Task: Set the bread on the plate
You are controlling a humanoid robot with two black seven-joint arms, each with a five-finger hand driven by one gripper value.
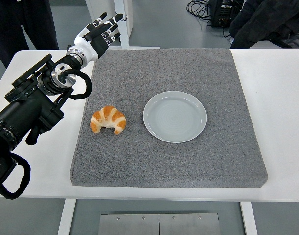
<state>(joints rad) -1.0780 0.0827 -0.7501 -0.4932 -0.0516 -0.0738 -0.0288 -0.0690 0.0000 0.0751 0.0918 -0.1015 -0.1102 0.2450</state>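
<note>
A golden croissant point(108, 120) lies on the left part of a grey foam mat point(198, 68). A pale round plate point(174, 116) sits on the mat to the right of the croissant, a short gap between them, and holds nothing. My left hand point(101, 30) is raised at the mat's far left corner, well beyond the croissant, fingers spread and holding nothing. The left arm point(36, 103) comes in from the left edge over the white table. The right arm is out of view.
The mat covers the middle of the white table point(276, 98). Two people stand beyond the far edge, one at top left point(22, 24) and one at top right point(266, 22). Black cables and a box lie on the floor behind.
</note>
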